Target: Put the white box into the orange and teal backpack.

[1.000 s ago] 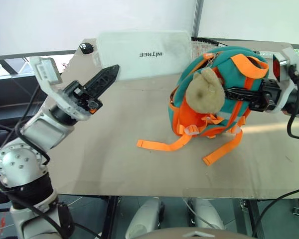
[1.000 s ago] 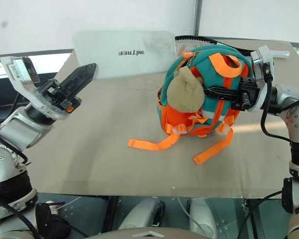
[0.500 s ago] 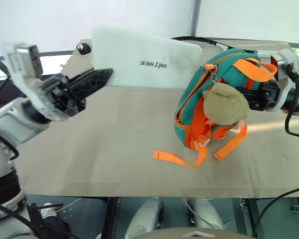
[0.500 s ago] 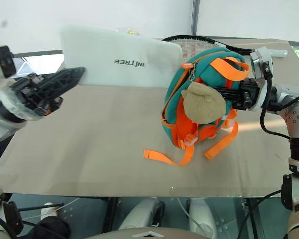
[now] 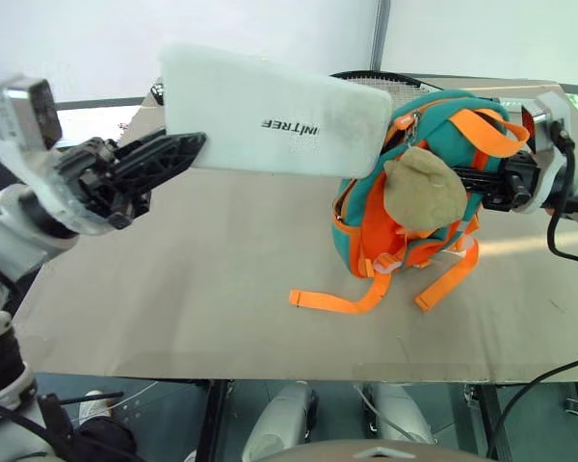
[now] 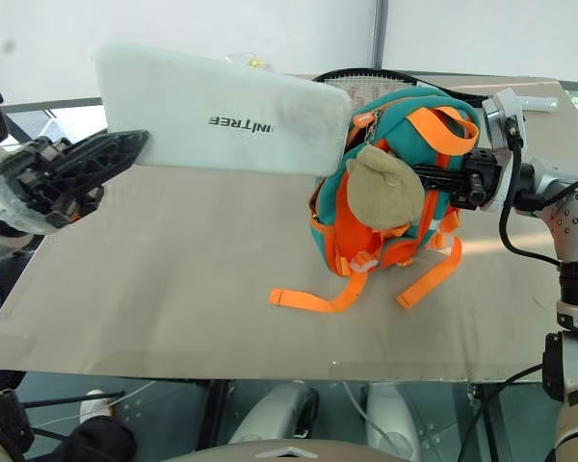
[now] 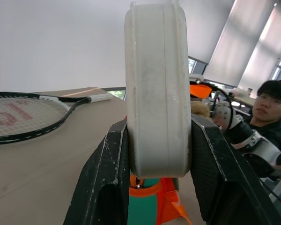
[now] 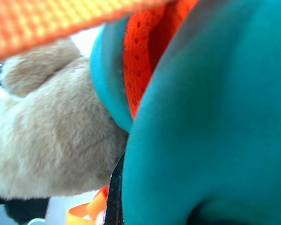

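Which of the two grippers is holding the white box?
The left gripper: its black fingers clamp the white box in the air. The right gripper is shut on the orange and teal backpack instead.

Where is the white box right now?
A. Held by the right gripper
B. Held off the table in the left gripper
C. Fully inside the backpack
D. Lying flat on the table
B: the left gripper clamps one end of the white box, which hangs above the table.
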Action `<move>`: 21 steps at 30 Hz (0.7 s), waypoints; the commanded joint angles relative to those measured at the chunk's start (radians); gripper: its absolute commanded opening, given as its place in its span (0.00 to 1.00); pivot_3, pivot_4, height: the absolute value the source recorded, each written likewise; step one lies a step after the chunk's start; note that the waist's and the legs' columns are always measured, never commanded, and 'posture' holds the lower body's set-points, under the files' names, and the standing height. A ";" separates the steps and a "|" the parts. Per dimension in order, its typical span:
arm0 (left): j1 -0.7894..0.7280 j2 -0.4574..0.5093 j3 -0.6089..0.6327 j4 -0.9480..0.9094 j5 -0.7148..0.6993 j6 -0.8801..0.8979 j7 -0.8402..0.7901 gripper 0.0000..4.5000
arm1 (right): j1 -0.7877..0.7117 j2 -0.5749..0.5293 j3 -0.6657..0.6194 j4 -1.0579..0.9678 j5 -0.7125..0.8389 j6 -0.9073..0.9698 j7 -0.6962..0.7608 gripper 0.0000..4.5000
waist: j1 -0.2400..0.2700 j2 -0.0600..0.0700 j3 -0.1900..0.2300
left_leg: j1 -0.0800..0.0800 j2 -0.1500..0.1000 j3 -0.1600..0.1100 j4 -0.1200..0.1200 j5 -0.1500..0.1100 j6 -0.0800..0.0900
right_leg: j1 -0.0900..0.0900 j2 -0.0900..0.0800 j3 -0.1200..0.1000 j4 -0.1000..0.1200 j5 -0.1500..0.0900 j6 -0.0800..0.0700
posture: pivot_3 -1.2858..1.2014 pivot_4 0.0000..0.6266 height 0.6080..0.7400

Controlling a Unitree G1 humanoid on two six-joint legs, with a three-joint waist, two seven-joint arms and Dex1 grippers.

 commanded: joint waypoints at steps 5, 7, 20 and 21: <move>-0.005 0.009 -0.096 -0.068 0.198 -0.126 -0.111 0.26 | 0.015 -0.032 -0.044 -0.071 0.056 0.016 0.039 0.00 | 0.000 0.000 0.000 | 0.000 0.000 0.000 0.000 0.000 0.000 | 0.000 0.000 0.000 -0.001 0.000 0.000 | 0.52 0.24 0.99; 0.001 0.002 -0.126 -0.086 0.237 -0.147 -0.134 0.26 | 0.017 -0.029 -0.049 -0.074 0.061 0.017 0.029 0.00 | 0.000 0.000 0.000 | 0.000 0.000 0.000 0.000 0.000 0.000 | 0.000 0.000 0.000 -0.001 0.000 0.000 | 0.52 0.24 0.99; -0.427 -0.362 -0.705 0.112 0.694 -0.180 -0.029 0.26 | 0.084 0.044 -0.034 -0.263 0.174 0.092 -0.049 0.00 | 0.021 -0.001 0.000 | -0.001 0.000 0.000 0.001 0.000 0.000 | 0.000 0.000 0.000 0.000 0.000 0.000 | 0.52 0.24 0.99; -0.469 -0.401 -0.757 0.153 0.729 -0.165 -0.032 0.26 | 0.091 0.053 -0.031 -0.279 0.180 0.094 -0.062 0.00 | 0.026 -0.001 0.000 | -0.001 0.000 0.000 0.001 0.000 0.000 | 0.000 0.000 -0.001 0.000 0.000 0.000 | 0.52 0.24 0.99</move>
